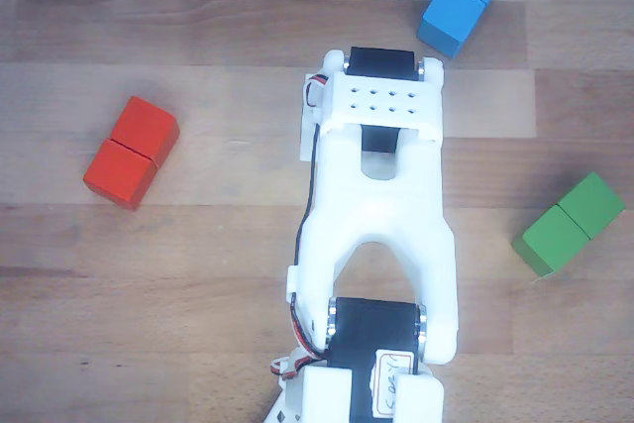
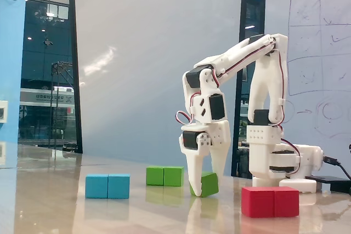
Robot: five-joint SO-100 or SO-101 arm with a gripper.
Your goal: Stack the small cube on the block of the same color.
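Between gripper (image 2: 205, 184) fingers, tilted small cube (image 2: 207, 184)

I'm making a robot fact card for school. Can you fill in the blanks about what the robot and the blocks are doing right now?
Robot: one white arm on a wooden table
Gripper: gripper pointing down, fingers on either side of the small green cube
Small green cube: tilted, looks gripped; hidden under the arm in the other view
Long green block: flat on the table, nothing on top yet
Blue block: flat, apart from the others
Red block: flat, nearest the fixed camera
Stacked yet: no
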